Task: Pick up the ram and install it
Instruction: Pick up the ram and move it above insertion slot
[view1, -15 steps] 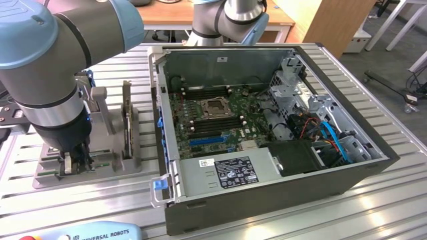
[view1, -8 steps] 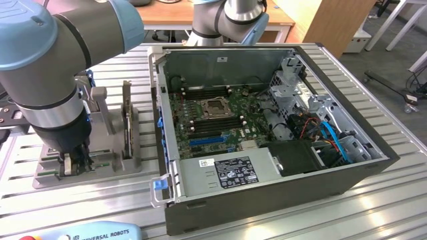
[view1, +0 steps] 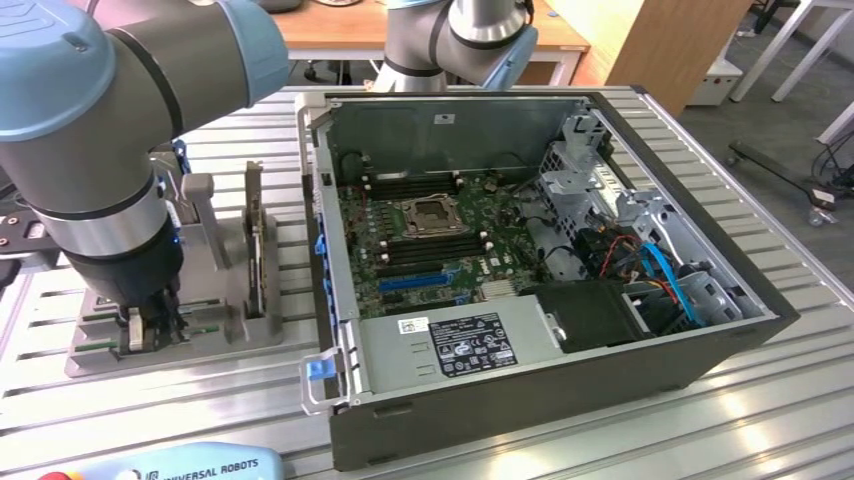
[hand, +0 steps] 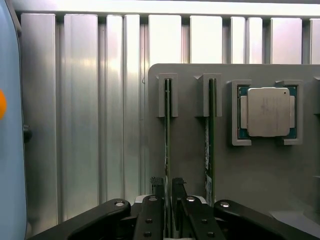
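The ram (hand: 167, 125) stands on edge in a slot of the grey holder (hand: 190, 150), a thin green stick seen from above. My gripper (hand: 168, 184) straddles its near end, with a black finger on each side, not yet shut on it. A second green stick (hand: 210, 130) stands in the neighbouring slot. In the exterior view my gripper (view1: 144, 335) reaches straight down into the holder (view1: 187, 345) at the exterior view's left, beside the open computer case (view1: 534, 250).
A silver processor (hand: 268, 111) lies in a pocket of the holder beside the sticks. A dark card (view1: 254, 240) stands upright in the holder, close to the arm. The motherboard (view1: 427, 225) lies exposed inside the case. A teach pendant (view1: 187, 465) lies at the table's front edge.
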